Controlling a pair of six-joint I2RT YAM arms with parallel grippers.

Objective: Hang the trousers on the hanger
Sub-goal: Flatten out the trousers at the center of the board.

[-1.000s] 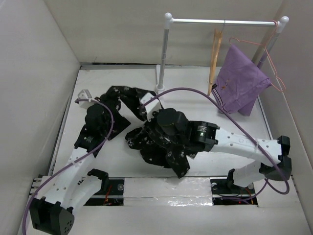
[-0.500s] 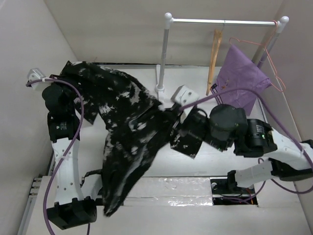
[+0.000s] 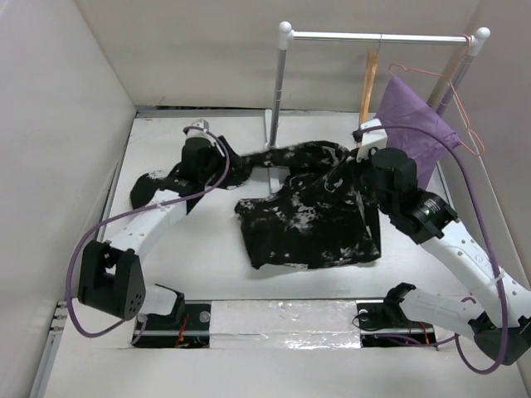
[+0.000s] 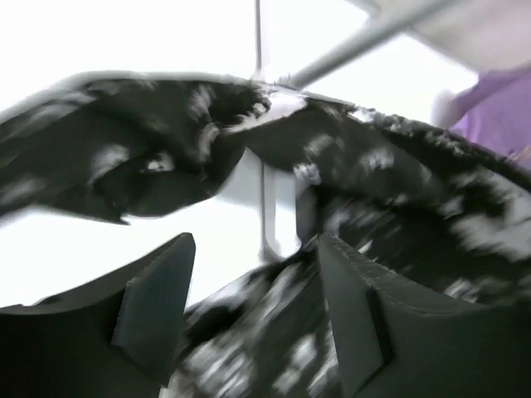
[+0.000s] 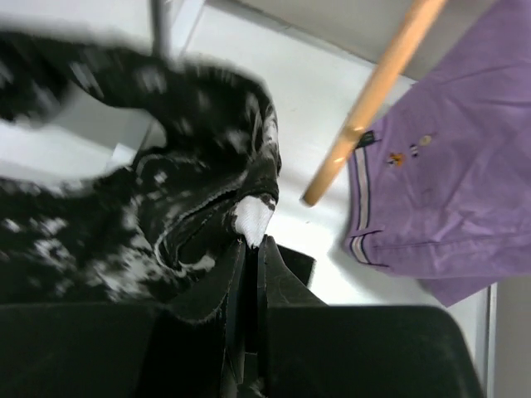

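Observation:
The black, white-speckled trousers (image 3: pixel 307 220) lie spread across the middle of the table, with one leg trailing left past my left arm. My left gripper (image 3: pixel 222 162) hovers low over that leg with its jaws open; in the left wrist view the gripper (image 4: pixel 253 249) has blurred trousers (image 4: pixel 398 191) under and beyond its gap, with nothing pinched. My right gripper (image 5: pixel 253 245) is shut on the trousers' edge (image 5: pixel 249 217), at their right upper corner (image 3: pixel 348 170). The tan wooden hanger (image 3: pixel 367 95) hangs from the rail just behind the right gripper, and its arm (image 5: pixel 373 91) shows close by.
A white clothes rack (image 3: pixel 278 91) stands at the back with its rail (image 3: pixel 348 36) running right. A purple cloth (image 3: pixel 415 124) hangs from a pink wire hanger (image 3: pixel 452 83) at the far right and also shows in the right wrist view (image 5: pixel 440 182). Walls enclose the table's left, back and right.
The trousers went from a bunched heap to being held up stretched between both grippers, and now lie spread on the table. My left gripper has opened and let go; both arms moved toward the rack.

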